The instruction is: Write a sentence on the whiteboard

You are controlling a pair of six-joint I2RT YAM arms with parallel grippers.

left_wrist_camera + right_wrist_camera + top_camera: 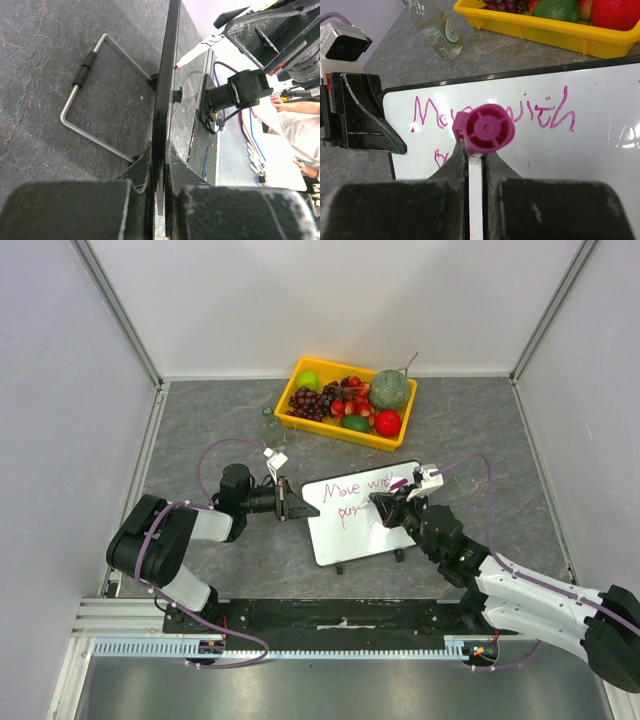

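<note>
The whiteboard stands tilted on the grey table, between the two arms. The sentence is magenta cursive: "Move with" on top, and a short second line starting below it. My left gripper is shut on the whiteboard's left rim, seen edge-on in the left wrist view. My right gripper is shut on a magenta-capped marker, with its tip on the board by the second line. The right wrist view shows the board, the sentence and the left gripper.
A yellow tray of fruit sits behind the board. A small glass bottle stands left of the tray and also shows in the right wrist view. The board's wire foot rests on the table. White walls enclose the workspace.
</note>
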